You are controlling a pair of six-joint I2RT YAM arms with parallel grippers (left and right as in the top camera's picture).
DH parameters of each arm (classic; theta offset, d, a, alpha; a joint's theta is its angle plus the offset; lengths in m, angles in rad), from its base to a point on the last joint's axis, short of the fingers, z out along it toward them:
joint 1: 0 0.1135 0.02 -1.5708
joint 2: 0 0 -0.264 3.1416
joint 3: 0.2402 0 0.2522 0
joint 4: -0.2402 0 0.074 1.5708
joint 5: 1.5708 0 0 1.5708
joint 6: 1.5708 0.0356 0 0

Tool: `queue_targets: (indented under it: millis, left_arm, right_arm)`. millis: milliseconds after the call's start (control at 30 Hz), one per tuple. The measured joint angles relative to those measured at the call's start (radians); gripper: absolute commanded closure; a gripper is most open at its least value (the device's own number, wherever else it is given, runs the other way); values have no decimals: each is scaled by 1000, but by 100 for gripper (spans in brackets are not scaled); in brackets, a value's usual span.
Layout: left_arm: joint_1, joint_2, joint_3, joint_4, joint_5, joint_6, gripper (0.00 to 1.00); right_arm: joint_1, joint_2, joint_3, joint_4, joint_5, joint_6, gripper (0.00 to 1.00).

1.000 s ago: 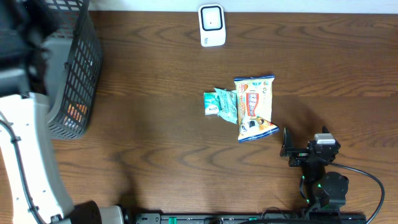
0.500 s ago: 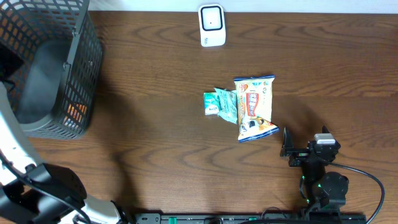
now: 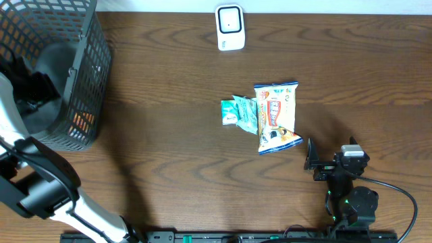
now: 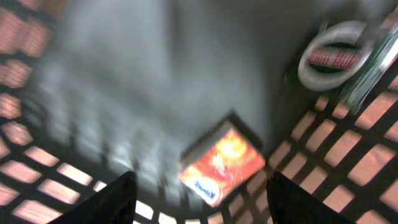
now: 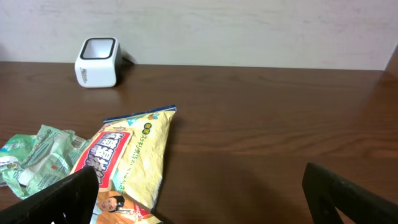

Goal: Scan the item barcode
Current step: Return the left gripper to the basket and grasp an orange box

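Observation:
My left gripper (image 4: pixel 202 210) is inside the black mesh basket (image 3: pixel 91 81) at the table's far left, open, with nothing between its fingers. Just beyond its fingertips an orange box (image 4: pixel 222 163) lies on the basket floor. A round item with a red label (image 4: pixel 336 55) and something green lie further in. The white barcode scanner (image 3: pixel 229 27) stands at the table's back edge. My right gripper (image 3: pixel 331 154) rests open near the front right, empty, and faces the scanner (image 5: pixel 97 62). The picture from the left wrist is blurred.
A yellow snack bag (image 3: pixel 277 118) and a green packet (image 3: pixel 239 113) lie side by side mid-table, just ahead and left of the right gripper. The same snack bag (image 5: pixel 134 155) and green packet (image 5: pixel 37 155) show in the right wrist view.
The left arm has swung over the basket and gone down into it. The right arm and the packets on the table have not moved.

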Motion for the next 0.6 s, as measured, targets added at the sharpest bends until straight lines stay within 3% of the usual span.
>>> queue_targets:
  millis: [267, 600]
  left_arm:
    - [63, 147, -2, -115, 51, 69, 34]
    - [77, 219, -36, -121, 163, 148, 35]
  right_arm:
    - [0, 0, 0, 0, 0, 0, 1]
    - [0, 0, 0, 0, 0, 0, 1]
